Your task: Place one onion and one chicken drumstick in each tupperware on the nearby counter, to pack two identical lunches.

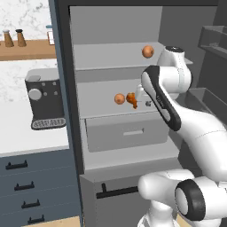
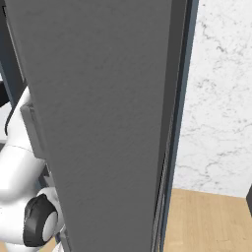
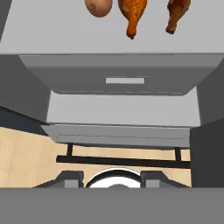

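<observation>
Left base view: the arm reaches into an open fridge [image 1: 119,111], its wrist level with the middle shelf [image 1: 102,104]. One onion [image 1: 119,99] lies on that shelf with a chicken drumstick [image 1: 131,99] just beside it on the right. A second onion [image 1: 147,52] sits on the upper shelf [image 1: 111,55]. The tool is hidden behind the forearm here, so I cannot tell how far it is open. Left of the fridge, the white bench [image 1: 26,133] carries a dark coffee machine [image 1: 43,99] above blue-grey drawers [image 1: 26,188]; a wooden wall shelf [image 1: 26,48] holds two small shakers [image 1: 13,38].

Right base view: the grey fridge door [image 2: 98,123] stands close to the camera, with marble wall [image 2: 221,98] and wood floor [image 2: 211,221] to its right.

Hand view: the onion [image 3: 98,7] and two drumsticks [image 3: 132,15] [image 3: 176,14] lie side by side at the top on the grey shelf, above a closed drawer [image 3: 124,74]. The tool's fingertips [image 3: 70,178] stand wide apart and hold nothing.
</observation>
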Controlling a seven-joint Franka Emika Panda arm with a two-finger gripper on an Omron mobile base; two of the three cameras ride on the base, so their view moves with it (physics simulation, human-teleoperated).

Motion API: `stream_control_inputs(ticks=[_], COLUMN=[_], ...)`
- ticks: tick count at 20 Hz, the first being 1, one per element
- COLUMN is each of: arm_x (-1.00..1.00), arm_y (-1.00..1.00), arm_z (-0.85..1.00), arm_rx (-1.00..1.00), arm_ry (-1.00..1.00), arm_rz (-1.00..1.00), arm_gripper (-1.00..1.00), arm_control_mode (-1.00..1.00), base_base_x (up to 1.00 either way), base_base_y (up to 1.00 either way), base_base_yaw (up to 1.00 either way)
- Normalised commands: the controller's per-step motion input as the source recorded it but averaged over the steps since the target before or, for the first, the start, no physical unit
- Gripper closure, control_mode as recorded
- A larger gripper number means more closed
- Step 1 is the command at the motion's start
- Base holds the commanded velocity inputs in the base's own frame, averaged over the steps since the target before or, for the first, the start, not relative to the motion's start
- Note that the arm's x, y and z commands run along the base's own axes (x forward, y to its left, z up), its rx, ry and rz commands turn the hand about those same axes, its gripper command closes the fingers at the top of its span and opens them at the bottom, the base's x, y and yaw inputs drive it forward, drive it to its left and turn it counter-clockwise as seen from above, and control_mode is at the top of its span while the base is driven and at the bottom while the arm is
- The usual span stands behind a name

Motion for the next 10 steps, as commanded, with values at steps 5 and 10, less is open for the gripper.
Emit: stream_control_inputs(ticks=[5, 10], arm_x=[0.01, 0.01], arm_y=[-0.02, -0.02], arm_z=[-0.58, -0.66], arm_rx=[0.00, 0.00], arm_ry=[-0.16, -0.33], arm_rz=[0.00, -0.01], arm_gripper=[-1.00, -1.00], arm_control_mode=[-1.00, -1.00], base_base_x=[0.00, 0.00], base_base_y=[0.00, 0.00], base_base_yaw=[0.00, 0.00])
